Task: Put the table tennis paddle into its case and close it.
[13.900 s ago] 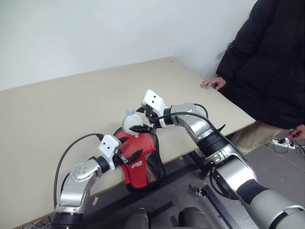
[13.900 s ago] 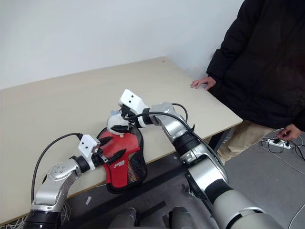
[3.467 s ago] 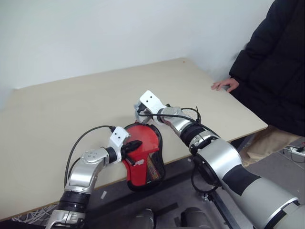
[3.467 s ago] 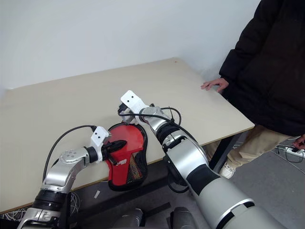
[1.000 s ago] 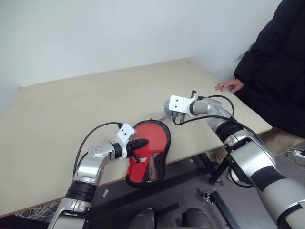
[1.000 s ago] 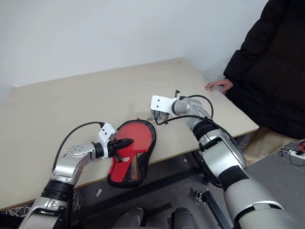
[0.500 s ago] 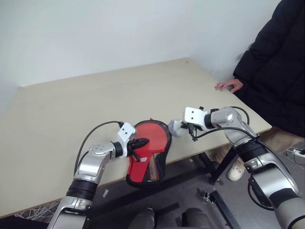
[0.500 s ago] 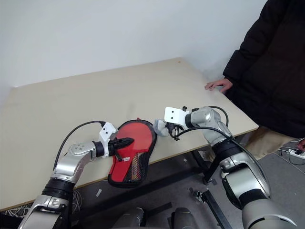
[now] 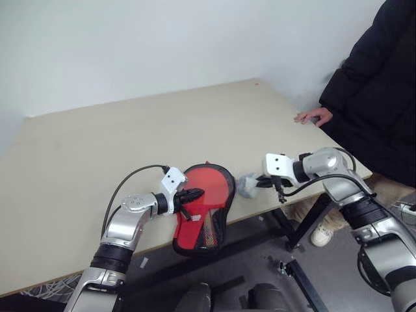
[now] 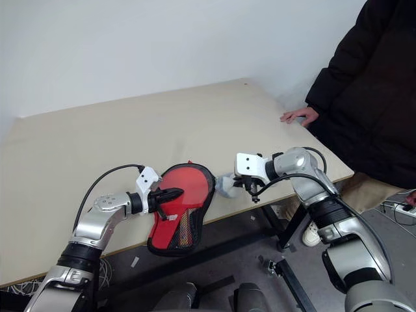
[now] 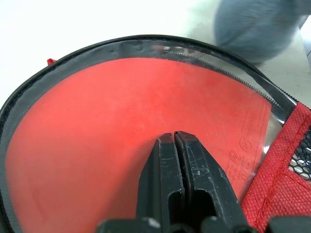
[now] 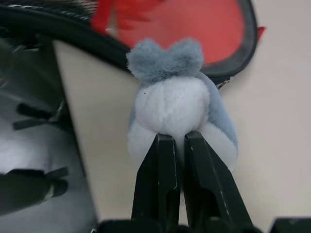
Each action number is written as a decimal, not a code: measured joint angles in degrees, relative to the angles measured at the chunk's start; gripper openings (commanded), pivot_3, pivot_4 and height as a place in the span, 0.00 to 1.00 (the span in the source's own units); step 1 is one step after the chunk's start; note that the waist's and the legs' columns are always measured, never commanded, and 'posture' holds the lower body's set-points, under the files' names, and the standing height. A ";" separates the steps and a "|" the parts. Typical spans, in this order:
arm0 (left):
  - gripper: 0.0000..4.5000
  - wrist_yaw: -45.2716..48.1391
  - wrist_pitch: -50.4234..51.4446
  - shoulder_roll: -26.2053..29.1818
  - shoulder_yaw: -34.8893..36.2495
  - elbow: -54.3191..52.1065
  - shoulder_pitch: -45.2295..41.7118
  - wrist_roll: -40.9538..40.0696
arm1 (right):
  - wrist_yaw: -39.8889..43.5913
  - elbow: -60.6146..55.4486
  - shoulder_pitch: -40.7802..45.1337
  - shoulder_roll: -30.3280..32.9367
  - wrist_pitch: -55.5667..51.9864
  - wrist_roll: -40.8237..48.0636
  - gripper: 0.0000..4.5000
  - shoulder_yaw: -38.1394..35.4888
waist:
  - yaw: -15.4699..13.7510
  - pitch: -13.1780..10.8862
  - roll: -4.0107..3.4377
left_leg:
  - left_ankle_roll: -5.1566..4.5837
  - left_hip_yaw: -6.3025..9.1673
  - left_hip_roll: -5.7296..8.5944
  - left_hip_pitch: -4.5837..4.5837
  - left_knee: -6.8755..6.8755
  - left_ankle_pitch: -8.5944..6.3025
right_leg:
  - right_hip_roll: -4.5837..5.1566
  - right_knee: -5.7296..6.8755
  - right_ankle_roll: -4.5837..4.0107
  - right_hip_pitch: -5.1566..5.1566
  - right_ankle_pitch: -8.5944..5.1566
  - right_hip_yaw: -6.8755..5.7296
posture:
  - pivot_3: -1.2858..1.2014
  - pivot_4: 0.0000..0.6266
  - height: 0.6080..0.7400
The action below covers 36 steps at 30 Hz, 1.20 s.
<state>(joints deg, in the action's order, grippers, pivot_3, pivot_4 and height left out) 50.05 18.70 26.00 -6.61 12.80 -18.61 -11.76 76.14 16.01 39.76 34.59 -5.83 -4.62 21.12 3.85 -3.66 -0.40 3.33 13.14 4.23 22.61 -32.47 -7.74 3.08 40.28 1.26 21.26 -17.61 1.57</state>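
Note:
The table tennis paddle [image 9: 209,184] lies inside the case [image 9: 226,203]; its red face shows through the clear side. The case has black edging and mesh, and rests at the table's front edge with its lower end hanging over. My left gripper [image 9: 195,194] is shut, its tips [image 11: 174,137] resting on the clear window over the red face [image 11: 92,126]. Just right of the case, my right gripper [image 9: 257,184] is shut on a small grey-white fluffy ball [image 12: 176,104], which it holds above the table close to the case's black rim [image 12: 194,73].
A person in a black jacket stands at the table's right side, one hand [image 9: 313,117] on its edge. The beige table [image 9: 130,130] stretches bare behind the case. Beyond the front edge are the table's frame and the floor.
My right gripper has carried the fluffy ball from behind the case's top toward the table's front edge, down the case's right side. The left gripper has moved a little and shut, and the case has turned.

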 measured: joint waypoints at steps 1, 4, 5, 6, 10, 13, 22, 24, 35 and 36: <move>0.00 0.02 -0.05 0.00 -0.01 0.00 0.00 0.00 | 0.98 -0.38 -0.35 0.50 0.09 0.36 0.01 0.02 | 0.00 0.00 0.00 | 0.00 -0.01 0.00 0.01 0.00 0.00 | 0.00 -0.04 0.03 0.00 0.02 0.00 | 0.52 0.00 1.00; 0.00 0.10 -0.15 -0.01 -0.13 0.01 -0.01 0.02 | 3.87 -2.19 -1.63 2.63 0.36 1.87 0.01 -0.02 | 0.01 0.00 0.00 | 0.03 -0.02 -0.01 0.02 0.00 -0.06 | 0.01 -0.27 0.17 -0.07 0.10 -0.01 | 0.52 0.00 1.00; 0.00 0.15 -0.21 0.00 -0.19 -0.01 -0.01 0.02 | 4.88 -3.14 -2.22 3.26 0.42 2.48 0.01 -0.02 | 0.01 0.00 0.00 | 0.11 -0.03 -0.01 0.02 0.00 -0.15 | 0.01 -0.36 0.19 -0.10 0.11 -0.01 | 0.52 0.00 1.00; 0.00 0.18 -0.21 0.01 -0.20 0.00 -0.01 0.02 | 5.66 -3.71 -2.46 3.55 0.41 2.83 0.01 -0.01 | 0.00 0.00 0.00 | 0.09 -0.05 -0.01 0.02 0.00 -0.16 | 0.03 -0.41 0.22 -0.10 0.13 0.00 | 0.52 0.00 1.00; 0.00 0.30 -0.31 -0.01 -0.34 -0.05 -0.03 0.01 | 9.63 -8.32 -4.08 5.03 -1.58 6.32 0.01 -0.20 | -0.02 0.00 0.03 | 0.02 -0.08 0.00 0.02 -0.02 -0.22 | 0.07 -0.54 0.32 -0.12 0.18 0.00 | 0.52 0.00 1.00; 0.00 0.37 -0.34 -0.01 -0.36 -0.07 -0.05 0.01 | 12.00 -13.01 -6.14 5.18 -4.86 10.21 0.01 -0.23 | -0.15 0.00 0.04 | 0.01 -0.08 0.00 0.05 -0.02 -0.23 | 0.08 -0.54 0.32 -0.12 0.18 0.00 | 0.52 0.00 1.00; 0.00 0.35 -0.32 -0.05 -0.75 -0.29 -0.18 0.01 | 13.75 -26.67 -10.41 5.74 -16.03 19.22 0.01 -0.20 | -1.17 0.00 0.17 | -0.02 -0.22 -0.06 0.06 -0.03 -0.29 | 0.09 -0.56 0.31 -0.03 0.18 0.03 | 0.52 0.00 1.00; 0.00 0.38 -0.30 -0.02 -0.80 -0.36 -0.18 0.00 | 14.04 -28.74 -11.49 6.01 -17.78 20.75 0.01 0.07 | -1.20 -0.01 0.21 | -0.04 -0.24 -0.06 0.07 -0.03 -0.31 | 0.10 -0.57 0.31 -0.03 0.18 0.03 | 0.52 0.00 1.00; 0.00 0.34 0.10 0.12 -0.86 -0.69 -0.18 0.00 | 14.91 -36.13 -13.67 11.65 -20.08 27.65 0.01 4.19 | -1.21 -0.03 0.36 | -0.12 -0.59 -0.05 0.08 -0.09 -0.38 | 0.64 -0.59 0.29 0.01 0.17 -0.30 | 0.52 0.00 1.00; 0.00 0.35 0.21 0.15 -0.86 -0.78 -0.15 0.00 | 14.92 -36.41 -13.75 12.07 -19.79 27.71 0.01 4.83 | -1.21 -0.03 0.37 | -0.17 -0.72 -0.05 0.08 -0.10 -0.41 | 0.84 -0.59 0.32 0.01 0.18 -0.48 | 0.52 0.00 1.00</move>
<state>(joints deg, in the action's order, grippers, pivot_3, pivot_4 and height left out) 50.40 18.90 26.16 -7.47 12.02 -18.75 -11.77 91.06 -20.40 26.01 46.66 -25.62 23.09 25.95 2.64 -3.69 -0.03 3.17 12.42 4.18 22.68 -32.57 -8.15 3.92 39.69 1.58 21.27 -17.43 1.09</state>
